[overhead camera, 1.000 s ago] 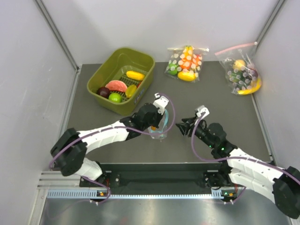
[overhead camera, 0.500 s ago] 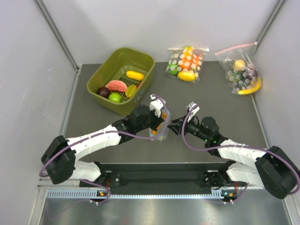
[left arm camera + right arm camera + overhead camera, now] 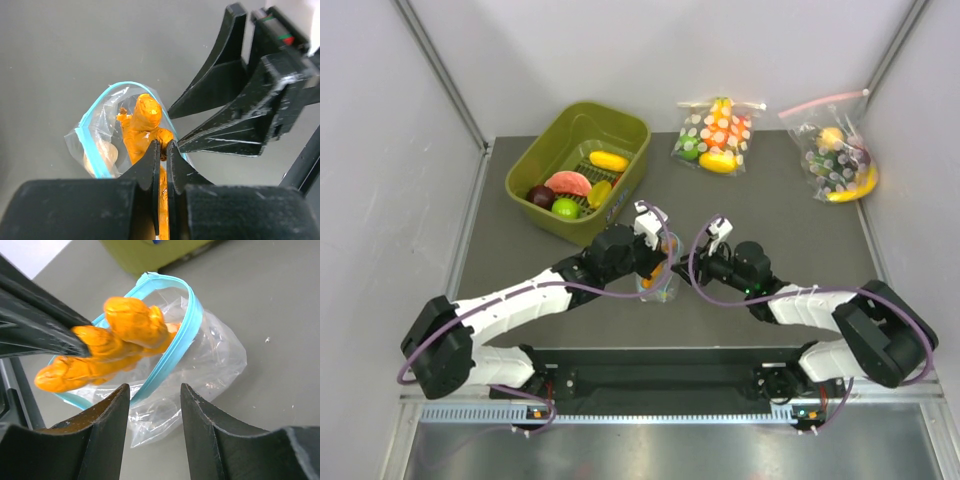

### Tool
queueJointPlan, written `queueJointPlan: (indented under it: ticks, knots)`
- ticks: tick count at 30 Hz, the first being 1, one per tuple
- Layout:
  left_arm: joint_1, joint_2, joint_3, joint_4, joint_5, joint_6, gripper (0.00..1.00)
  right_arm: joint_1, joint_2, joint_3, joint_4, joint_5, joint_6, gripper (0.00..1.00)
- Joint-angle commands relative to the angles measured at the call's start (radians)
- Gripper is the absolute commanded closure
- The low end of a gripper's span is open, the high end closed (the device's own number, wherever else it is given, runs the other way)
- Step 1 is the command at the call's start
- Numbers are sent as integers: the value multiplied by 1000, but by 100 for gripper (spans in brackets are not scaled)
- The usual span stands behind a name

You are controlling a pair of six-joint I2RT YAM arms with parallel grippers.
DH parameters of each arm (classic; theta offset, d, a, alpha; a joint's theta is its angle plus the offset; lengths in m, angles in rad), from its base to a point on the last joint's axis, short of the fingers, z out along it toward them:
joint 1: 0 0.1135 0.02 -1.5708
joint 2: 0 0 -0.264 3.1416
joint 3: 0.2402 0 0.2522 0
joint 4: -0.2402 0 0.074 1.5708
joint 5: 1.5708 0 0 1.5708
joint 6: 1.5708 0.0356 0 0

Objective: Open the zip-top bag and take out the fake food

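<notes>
The zip-top bag (image 3: pixel 658 281) is clear with a light-blue strip (image 3: pixel 176 347) round its open mouth. My left gripper (image 3: pixel 658 262) is shut on an orange carrot-like piece (image 3: pixel 145 120) at the bag's mouth. Two orange pieces (image 3: pixel 131 320) show in the mouth in the right wrist view. A pale piece (image 3: pixel 102 152) lies deeper in the bag. No green fruit shows in it. My right gripper (image 3: pixel 694 267) is open, its jaws (image 3: pixel 153 388) on either side of the blue strip without touching it. Its fingers (image 3: pixel 225 100) point at the bag.
An olive-green bin (image 3: pixel 625 128) with yellow, red, purple and green toy pieces stands at the back left, close behind the left gripper. Two white-dotted bags with pink strips lie at the back, one at the middle (image 3: pixel 717 135) and one at the right (image 3: pixel 840 160). Grey walls close both sides.
My right gripper has moved left up to the bag's mouth, still open. My left arm has drawn back slightly left, its gripper still shut on the orange piece.
</notes>
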Motion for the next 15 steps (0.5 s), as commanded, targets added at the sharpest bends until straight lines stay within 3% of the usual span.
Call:
queueJointPlan:
  ticks: [1,7,15]
  knots:
    - [6,-48,-3,27,20,-4,100,-9,40,58,49,11,-2,55]
    - [11,-56,-8,27,48,-4,100,2,99,96,58,13,6,59]
    - [25,-103,-8,4,112,-10,100,10,120,153,-58,92,31,94]
